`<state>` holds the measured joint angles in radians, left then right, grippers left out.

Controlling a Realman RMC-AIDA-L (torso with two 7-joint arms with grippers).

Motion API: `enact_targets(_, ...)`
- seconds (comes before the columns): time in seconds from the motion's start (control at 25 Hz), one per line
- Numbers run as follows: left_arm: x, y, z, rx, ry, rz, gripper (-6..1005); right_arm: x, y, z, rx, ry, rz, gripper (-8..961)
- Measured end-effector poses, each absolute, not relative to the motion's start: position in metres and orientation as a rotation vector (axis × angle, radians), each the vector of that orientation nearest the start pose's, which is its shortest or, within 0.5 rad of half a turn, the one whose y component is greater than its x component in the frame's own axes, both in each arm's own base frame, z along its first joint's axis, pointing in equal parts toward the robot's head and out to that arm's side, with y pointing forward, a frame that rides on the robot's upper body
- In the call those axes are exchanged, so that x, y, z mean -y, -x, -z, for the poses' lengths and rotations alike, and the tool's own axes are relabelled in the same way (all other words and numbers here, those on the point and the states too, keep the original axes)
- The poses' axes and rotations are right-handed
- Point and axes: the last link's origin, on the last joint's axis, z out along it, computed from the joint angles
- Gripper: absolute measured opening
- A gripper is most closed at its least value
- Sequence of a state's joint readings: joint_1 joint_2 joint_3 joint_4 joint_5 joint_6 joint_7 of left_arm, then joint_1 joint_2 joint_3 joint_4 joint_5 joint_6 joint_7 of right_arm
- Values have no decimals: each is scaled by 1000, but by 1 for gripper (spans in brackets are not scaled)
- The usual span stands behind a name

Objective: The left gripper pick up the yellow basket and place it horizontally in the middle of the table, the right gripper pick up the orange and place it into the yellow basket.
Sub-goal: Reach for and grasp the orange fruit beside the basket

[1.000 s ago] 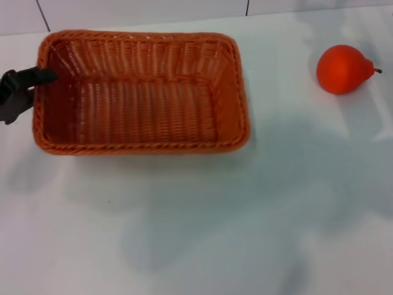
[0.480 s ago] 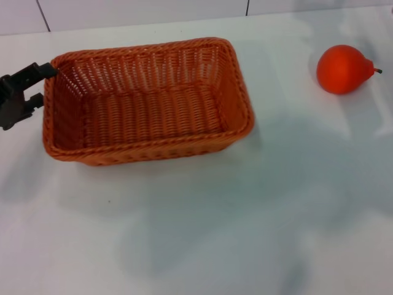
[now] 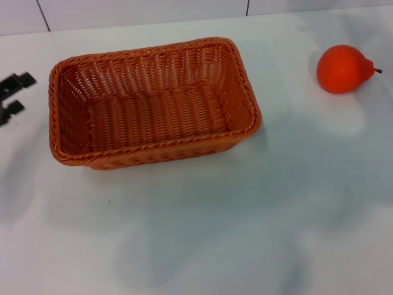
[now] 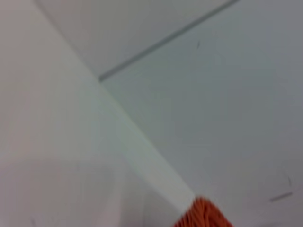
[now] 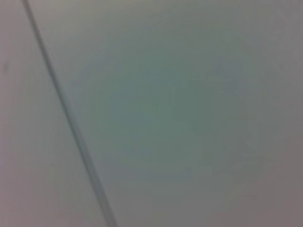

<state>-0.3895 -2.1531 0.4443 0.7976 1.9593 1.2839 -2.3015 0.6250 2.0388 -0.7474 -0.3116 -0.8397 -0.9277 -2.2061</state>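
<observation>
On the table (image 3: 202,233), the yellow basket (image 3: 153,110) sits left of centre, resting flat with its long axis running roughly side to side but slightly skewed, its left end nearer the front edge than its right. The left gripper (image 3: 12,97) is at the far left edge of the head view, just beside the basket's left rim and clear of it; its two black fingers (image 3: 18,80) stand apart with nothing between them, so treat it as open and released. The left wrist view shows only a corner of the basket's woven rim (image 4: 202,213) against the tabletop.

The orange (image 3: 341,69) lies well apart from the basket, at the far right of the table, with its short stem pointing right. The right gripper is not in any view, and the right wrist view shows only bare surface, so you cannot tell its finger state.

Judge the basket placement as essentially done. Before you start the right arm, pull the left arm clear so it does not catch the rim. Approach the orange from above, fingers spread wider than the fruit, and close across its round body, not the stem end. The fruit will likely roll if nudged, so descend squarely. Carry it high enough to clear the flared braided rim, then release low over the basket floor.
</observation>
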Motion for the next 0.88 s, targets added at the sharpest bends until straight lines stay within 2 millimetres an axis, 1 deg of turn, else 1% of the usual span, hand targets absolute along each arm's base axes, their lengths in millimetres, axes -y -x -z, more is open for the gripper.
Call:
enact_targets(0.04, -328, 334, -48, -2417, -2286, -1433, 859, -428, -291, -68, 1675, 854, 1281, 822)
enact_targets(0.08, -328, 334, -48, -2417, -2286, -1433, 859, -432, -289, -80, 1767, 866, 1207, 822)
enact_targets(0.12, -327, 335, -57, -2306, -2417, -1573, 859, -432, -289, -80, 1767, 866, 1207, 822)
enact_targets(0.2, -326, 333, -61, -2213, -2487, -1681, 859, -434, -287, -89, 1886, 885, 1136, 821)
enact_targets(0.24, -326, 331, -62, -2134, -2531, -1764, 859, -435, -285, -95, 1959, 892, 1100, 821)
enact_targets(0.28, -326, 328, -63, -2019, -2607, -1858, 859, -435, -284, -101, 2019, 908, 1063, 821)
enact_targets(0.32, -326, 326, -63, -1983, -2624, -1888, 859, -434, -283, -107, 2087, 938, 1020, 820)
enact_targets(0.36, -326, 322, -62, -1856, -2704, -1974, 859, -432, -282, -111, 2137, 979, 977, 820)
enact_targets(0.44, -326, 316, -61, -1660, -2816, -2118, 859, -428, -278, -125, 2216, 1048, 921, 820)
enact_targets(0.52, -325, 312, -59, -1513, -2900, -2221, 859, -421, -276, -137, 2285, 1107, 890, 819)
enact_targets(0.6, -325, 305, -54, -1329, -2988, -2350, 859, -413, -278, -143, 2352, 1158, 869, 819)
enact_targets(0.68, -325, 302, -51, -1258, -3018, -2427, 859, -409, -281, -146, 2418, 1225, 864, 818)
enact_targets(0.76, -327, 299, -48, -1238, -3016, -2492, 859, -408, -289, -144, 2471, 1311, 889, 818)
enact_targets(0.88, -331, 295, -47, -1229, -2999, -2511, 859, -408, -296, -134, 2515, 1386, 927, 817)
